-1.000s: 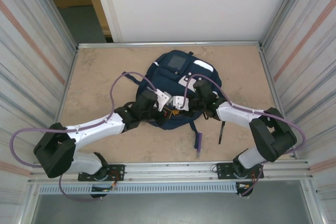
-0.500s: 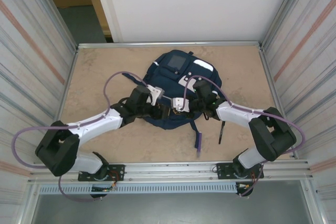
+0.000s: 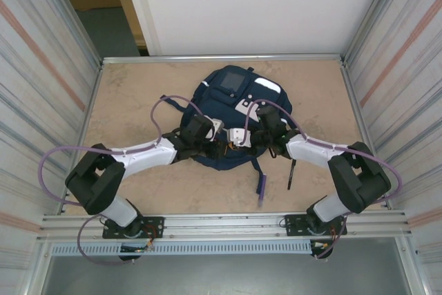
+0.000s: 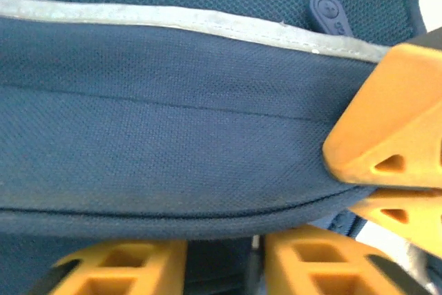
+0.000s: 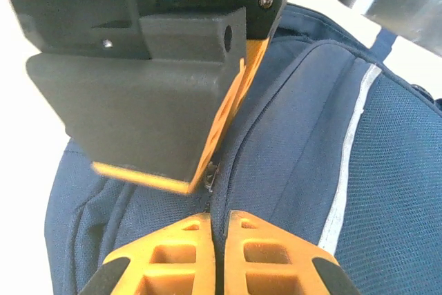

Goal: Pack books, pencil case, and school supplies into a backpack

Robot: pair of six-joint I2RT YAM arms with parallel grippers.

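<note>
From above, the backpack lies flat near the middle of the table. My 2 claws meet at its near edge, my left claw just left of my right claw. The purple pen and the black pen lie on the table just off the backpack's near right side.

From my left wrist, navy backpack cloth with a pale stripe sits over my left claw. Its fingers stand slightly apart; I cannot tell whether they pinch anything.

From my right wrist, my right claw is pressed together on the backpack's seam. My left claw's finger touches the backpack just above.
</note>
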